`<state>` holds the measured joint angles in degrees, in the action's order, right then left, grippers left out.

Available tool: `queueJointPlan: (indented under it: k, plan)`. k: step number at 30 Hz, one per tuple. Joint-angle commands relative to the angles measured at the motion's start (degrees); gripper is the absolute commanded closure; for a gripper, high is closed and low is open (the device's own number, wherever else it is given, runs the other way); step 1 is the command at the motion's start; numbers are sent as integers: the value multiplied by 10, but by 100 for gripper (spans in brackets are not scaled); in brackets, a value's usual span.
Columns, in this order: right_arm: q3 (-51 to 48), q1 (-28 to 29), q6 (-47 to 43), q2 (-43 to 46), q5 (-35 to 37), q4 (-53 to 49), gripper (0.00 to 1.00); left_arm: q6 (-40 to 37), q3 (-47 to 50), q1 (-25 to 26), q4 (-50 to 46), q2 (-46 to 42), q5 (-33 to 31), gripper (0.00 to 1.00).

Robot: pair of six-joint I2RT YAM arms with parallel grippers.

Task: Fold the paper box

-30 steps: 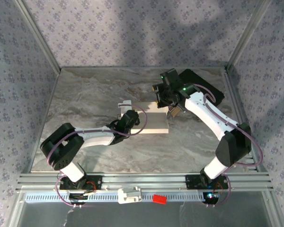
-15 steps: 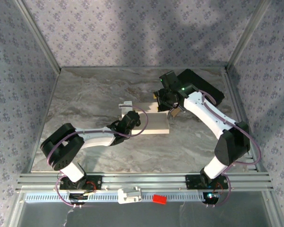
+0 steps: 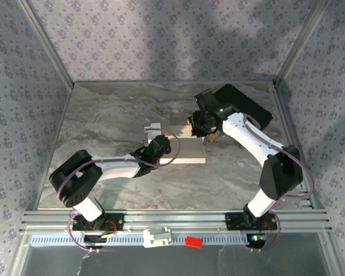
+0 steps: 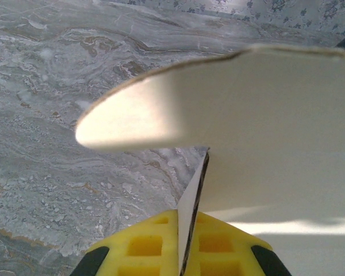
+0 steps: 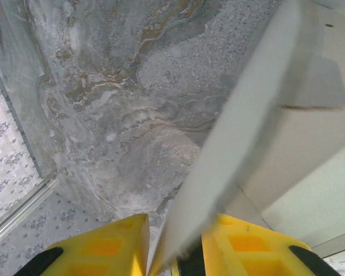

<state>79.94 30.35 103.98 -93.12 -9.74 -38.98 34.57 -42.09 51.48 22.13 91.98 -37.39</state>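
Showing white on the paper box (image 3: 190,150), against grey marbling with tan veins on the table (image 3: 115,115). Wearing yellow on the finger pads (image 4: 144,247), black on the case (image 3: 247,100), lilac floral print on the walls (image 3: 161,34)

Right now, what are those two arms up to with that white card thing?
They are folding a paper box, a white card blank on the marbled table. The left gripper is pinched shut on one edge of it, with a curved flap raised off the table. The right gripper has its fingers on either side of another raised flap at the far right corner; whether it grips it is unclear. A black case sits behind.
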Motion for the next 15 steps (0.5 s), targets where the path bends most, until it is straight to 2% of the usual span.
queueJointPlan:
  k: [1,9,11,15]
  plan:
    - [-7,-1,3,6,-7,-7,73,5,13,6,-46,14,7,100]
    - [-44,5,-3,36,-9,-1,100,21,18,10,-50,8,4,100]
    - [-65,8,-10,50,-11,8,100,38,24,10,-50,5,6,98]
    - [-132,17,-29,88,-8,37,100,88,43,13,-76,-35,18,68]
